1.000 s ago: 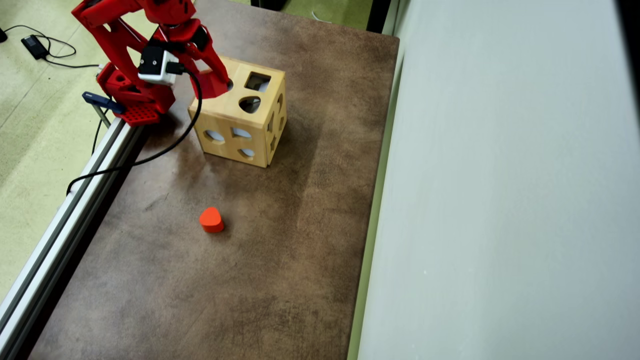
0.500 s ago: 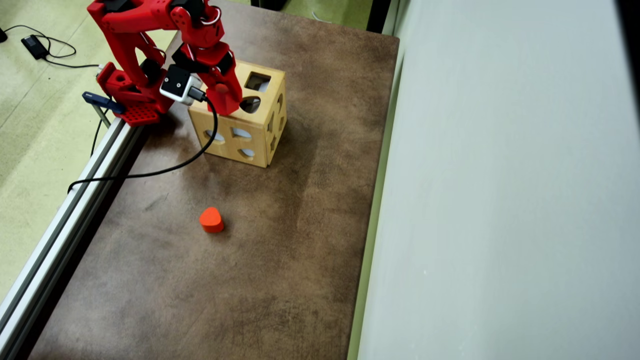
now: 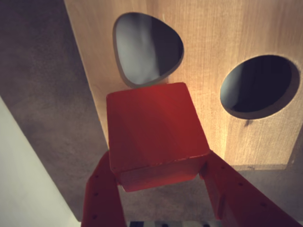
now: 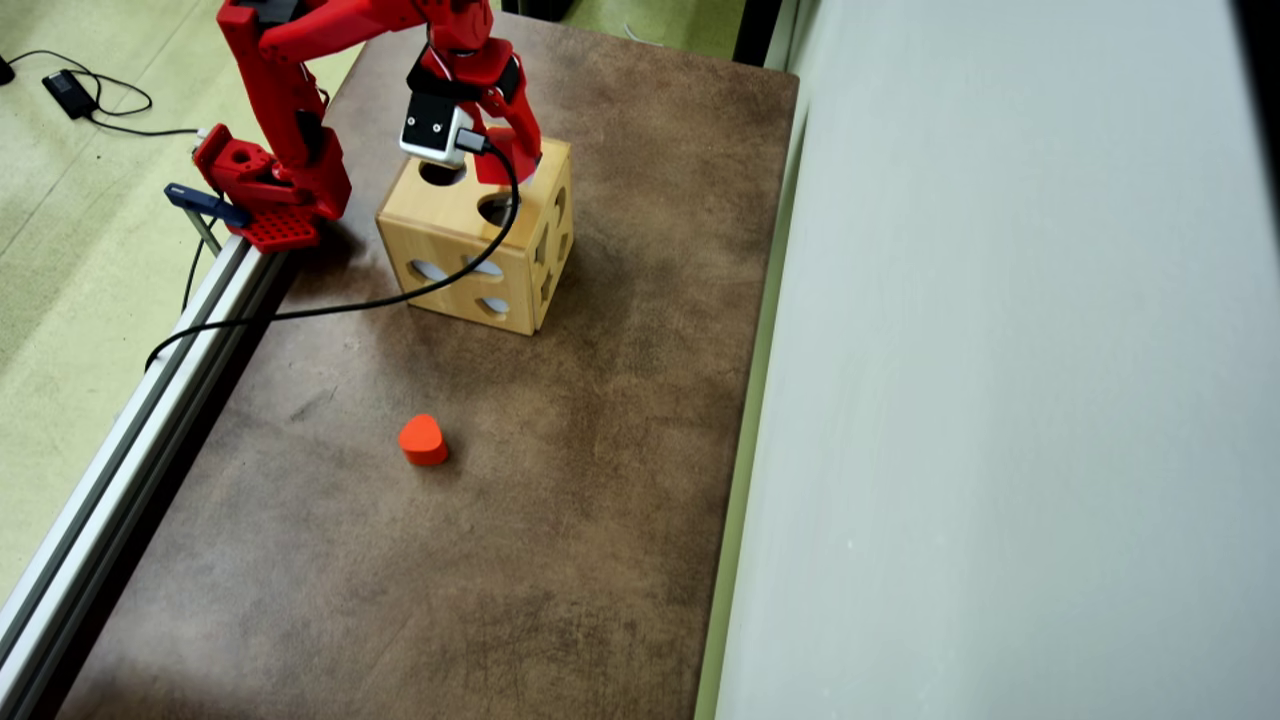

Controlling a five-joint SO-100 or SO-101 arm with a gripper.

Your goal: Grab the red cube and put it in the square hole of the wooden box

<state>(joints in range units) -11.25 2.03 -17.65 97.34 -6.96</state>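
Note:
In the wrist view my red gripper (image 3: 161,165) is shut on the red cube (image 3: 154,130), one finger on each side, and holds it over the top of the wooden box (image 3: 222,33). A rounded triangular hole (image 3: 147,47) lies just beyond the cube and a round hole (image 3: 258,85) to its right. No square hole shows in this view. In the overhead view the gripper (image 4: 500,165) hangs over the far right corner of the box top (image 4: 455,205); the cube (image 4: 492,172) is mostly hidden by the fingers.
A red rounded triangular block (image 4: 423,440) lies on the brown table (image 4: 560,500) in front of the box. The arm's base (image 4: 265,190) is clamped to a metal rail (image 4: 150,400) at the left. A pale wall (image 4: 1000,400) borders the table's right edge.

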